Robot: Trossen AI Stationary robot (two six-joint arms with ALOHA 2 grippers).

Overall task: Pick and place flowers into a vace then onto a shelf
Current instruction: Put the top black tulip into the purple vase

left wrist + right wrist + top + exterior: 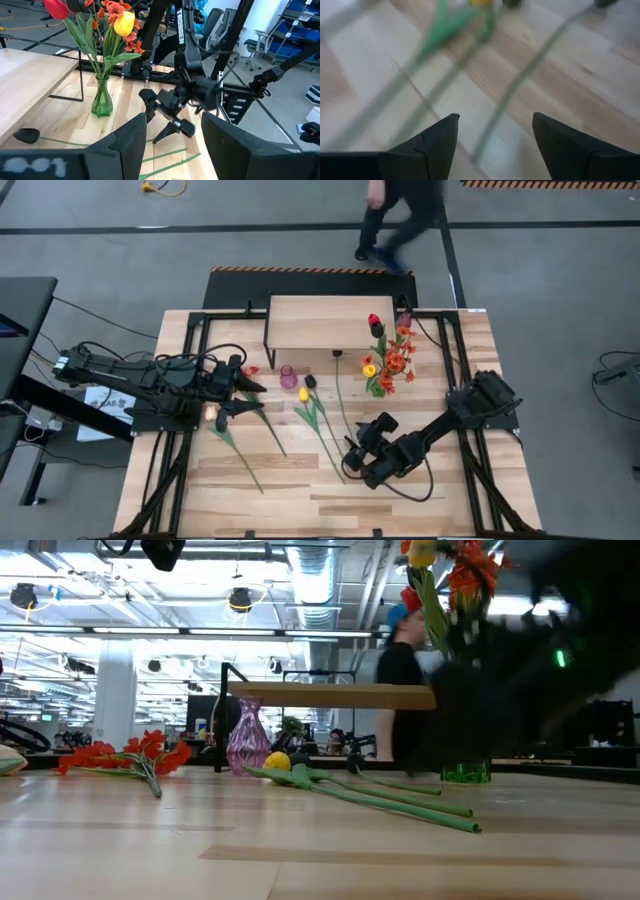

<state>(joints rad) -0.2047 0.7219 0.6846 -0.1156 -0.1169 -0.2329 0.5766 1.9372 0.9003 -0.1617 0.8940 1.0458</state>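
Plank tabletop (pixel 440 490), perhaps workshop hall behind

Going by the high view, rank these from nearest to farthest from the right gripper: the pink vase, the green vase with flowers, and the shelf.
Measured from the right gripper, which is open:
1. Green vase with flowers, by the shelf's right end.
2. Pink vase, toward the left arm.
3. Shelf, at the far edge.

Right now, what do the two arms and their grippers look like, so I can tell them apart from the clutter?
Both arms are dark, nearly black, jointed and boxy. The left gripper and right gripper each end in two wedge-shaped black fingers. Black cables loop along the left arm and trail beside the right arm. No markings are readable.
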